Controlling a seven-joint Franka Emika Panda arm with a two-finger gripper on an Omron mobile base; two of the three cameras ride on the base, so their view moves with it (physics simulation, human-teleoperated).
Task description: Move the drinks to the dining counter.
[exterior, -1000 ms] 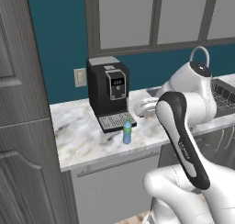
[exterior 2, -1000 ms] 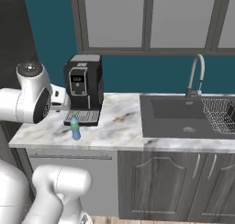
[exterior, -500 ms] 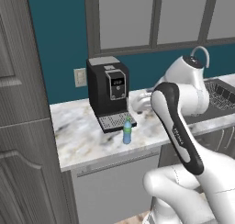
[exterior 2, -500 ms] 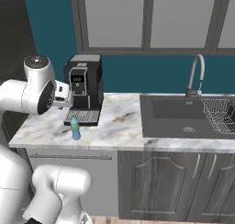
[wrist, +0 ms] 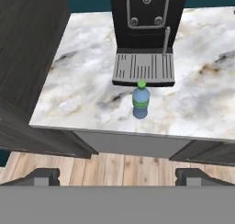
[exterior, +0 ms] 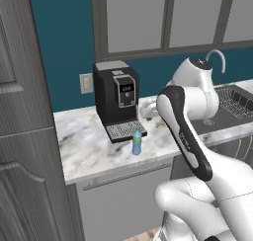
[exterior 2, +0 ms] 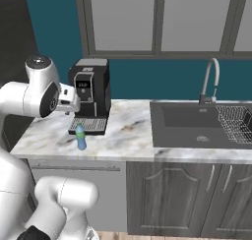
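Note:
A small blue-green bottle (exterior: 137, 142) (exterior 2: 80, 137) with a green cap stands upright on the marble worktop, just in front of the coffee machine's drip tray. In the hand view the bottle (wrist: 140, 101) sits a little right of centre, well below and beyond my gripper (wrist: 118, 176). The fingertips (wrist: 43, 175) are spread wide with nothing between them, so the gripper is open. My hand (exterior 2: 69, 99) hovers over the floor in front of the worktop, facing the coffee machine. The wine bottle, the lidded cup and the dining counter are out of view.
A black coffee machine (exterior: 116, 99) (exterior 2: 91, 94) stands right behind the bottle. A dark sink (exterior 2: 197, 121) with a curved faucet (exterior 2: 209, 81) and a wire dish rack (exterior 2: 238, 123) lie to the right. A tall dark cabinet (exterior: 24, 136) closes the worktop's left end.
My arm has folded upward and swung a little toward the coffee machine, lifting the hand slightly. The bottle has not moved.

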